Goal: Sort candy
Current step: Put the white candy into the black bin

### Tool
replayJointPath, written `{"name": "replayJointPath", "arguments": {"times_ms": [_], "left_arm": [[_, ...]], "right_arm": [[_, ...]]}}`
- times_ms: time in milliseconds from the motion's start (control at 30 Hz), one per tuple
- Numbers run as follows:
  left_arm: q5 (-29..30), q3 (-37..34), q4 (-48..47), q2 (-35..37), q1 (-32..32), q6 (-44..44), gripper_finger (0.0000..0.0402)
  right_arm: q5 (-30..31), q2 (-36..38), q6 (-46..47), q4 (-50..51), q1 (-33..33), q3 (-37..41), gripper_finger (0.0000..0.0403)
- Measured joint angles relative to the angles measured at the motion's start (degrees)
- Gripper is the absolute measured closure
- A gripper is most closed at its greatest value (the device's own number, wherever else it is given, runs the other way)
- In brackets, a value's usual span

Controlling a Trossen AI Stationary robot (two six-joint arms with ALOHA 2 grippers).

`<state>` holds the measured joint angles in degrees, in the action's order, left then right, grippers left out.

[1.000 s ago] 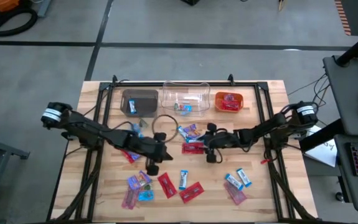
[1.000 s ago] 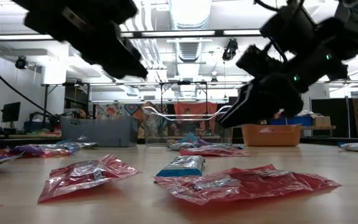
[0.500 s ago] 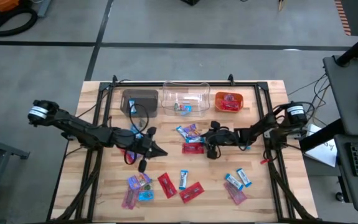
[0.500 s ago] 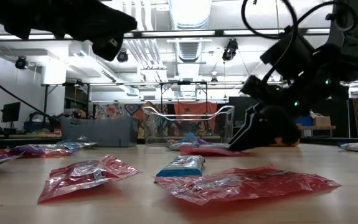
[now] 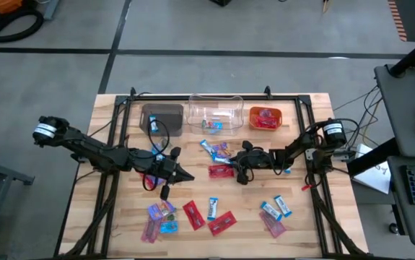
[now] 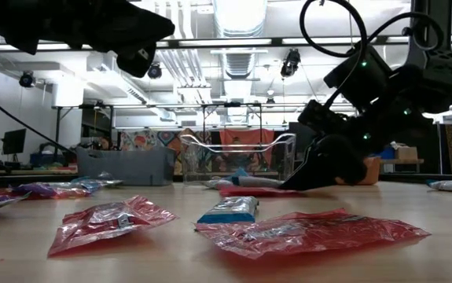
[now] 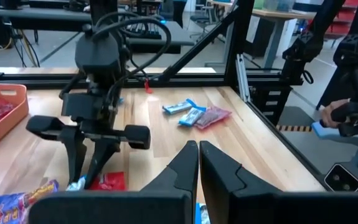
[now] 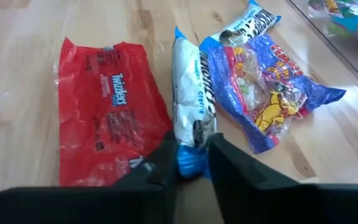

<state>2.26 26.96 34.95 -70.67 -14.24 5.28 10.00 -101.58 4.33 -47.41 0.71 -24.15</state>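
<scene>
Wrapped candies lie scattered on the wooden table (image 5: 120,217). Near the middle, a red one (image 8: 107,121), a blue-and-white one (image 8: 191,106) and a purple multicolour one (image 8: 266,93) lie side by side. My right gripper (image 8: 191,165) is down at the table there (image 5: 236,166), shut on the blue-and-white candy. The left wrist view shows it from the front (image 7: 85,177). My left gripper (image 5: 188,178) hovers left of the group, shut and holding nothing (image 7: 198,163). My right gripper pinches the blue-and-white candy between its two fingers at the blue end nearest the gripper (image 8: 190,155). The fingers slant down from the table's right and lie along the candy. The rest of the candy lies flat on the table between the red and purple ones.
Grey (image 5: 162,118), clear (image 5: 214,114) and orange (image 5: 265,118) bins stand in a row along the far edge. More candies lie near the near edge (image 5: 162,217), (image 5: 221,222), (image 5: 276,209). A black frame rail (image 5: 120,137) runs around the table.
My right gripper has dropped from above the middle candies down to the table top and now sits at the blue-and-white candy. My left arm has drawn back a little toward the table's left and risen.
</scene>
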Motion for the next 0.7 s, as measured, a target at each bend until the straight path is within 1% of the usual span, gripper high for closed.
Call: {"name": "replayJointPath", "arguments": {"times_ms": [133, 200, 400, 500, 600, 700], "left_arm": [[0.0, 0.0, 0.1, 0.0, 0.0, 0.2, 0.0402], [0.1, 0.0, 0.1, -0.1, 0.0, 0.2, 0.0402], [0.3, 0.3, 0.7, -0.1, 0.0, 1.0, 0.0402], [0.4, 0.5, 0.8, -0.4, 0.0, 1.0, 0.0395], [4.7, 0.5, 0.7, -1.5, 0.0, 1.0, 0.0372], [8.5, 0.5, 0.6, -2.8, 0.1, 1.0, 0.0338]], "right_arm": [[-1.8, 2.0, -0.9, 0.9, 0.0, 0.2, 0.0374], [-3.0, 3.3, -0.9, 1.7, 0.1, 0.3, 0.0388], [-3.8, 8.7, -1.2, 1.4, 1.2, 0.4, 0.039], [-4.5, 11.5, 0.9, 1.1, 1.9, 0.3, 0.039], [-5.8, 13.9, 3.9, 0.2, 2.7, 0.2, 0.039], [-8.1, 15.0, 5.1, -2.8, 4.1, 0.2, 0.039]]}}
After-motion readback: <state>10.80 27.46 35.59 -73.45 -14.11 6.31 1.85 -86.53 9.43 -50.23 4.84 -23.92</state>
